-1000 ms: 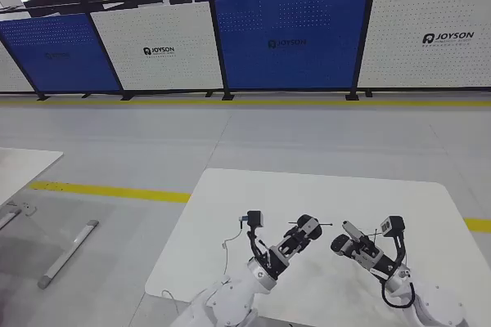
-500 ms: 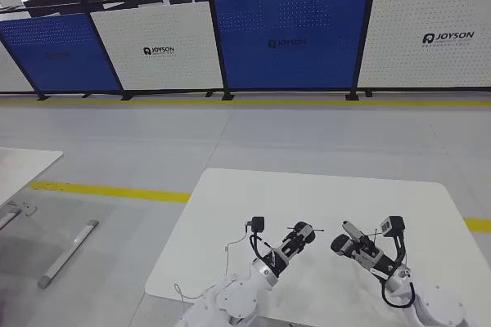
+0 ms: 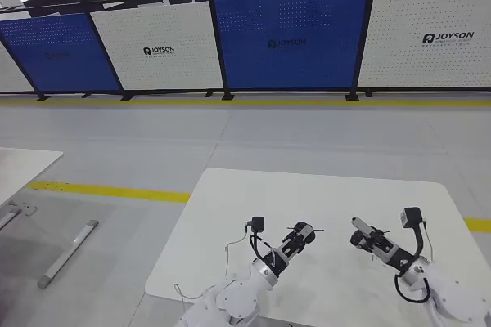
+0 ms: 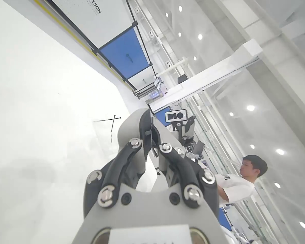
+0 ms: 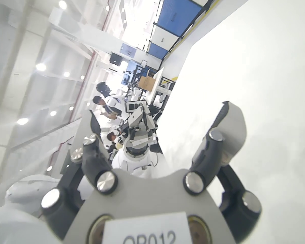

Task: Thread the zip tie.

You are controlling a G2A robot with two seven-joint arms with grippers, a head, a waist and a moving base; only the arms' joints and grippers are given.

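My left gripper (image 3: 302, 234) hovers over the near middle of the white table (image 3: 327, 192). It is shut on a thin black zip tie (image 3: 292, 229). In the left wrist view the closed fingertips (image 4: 148, 118) pinch something dark, and two thin black strands of the zip tie (image 4: 113, 124) cross beside them, against the tabletop. My right gripper (image 3: 359, 230) is off to the right of it, apart from the tie. Its fingers (image 5: 227, 118) are spread wide with nothing between them. The right wrist view looks across at the left gripper (image 5: 139, 118).
The table's near edge runs just below both arms. A second white table (image 3: 12, 167) stands far left across the floor. Blue and white panels (image 3: 286, 41) line the back. People stand in the room beyond, away from the table.
My right arm has pulled back to the right, widening the gap to the left gripper. The left gripper dropped back slightly, and the long tie strand toward the right gripper is still seen.
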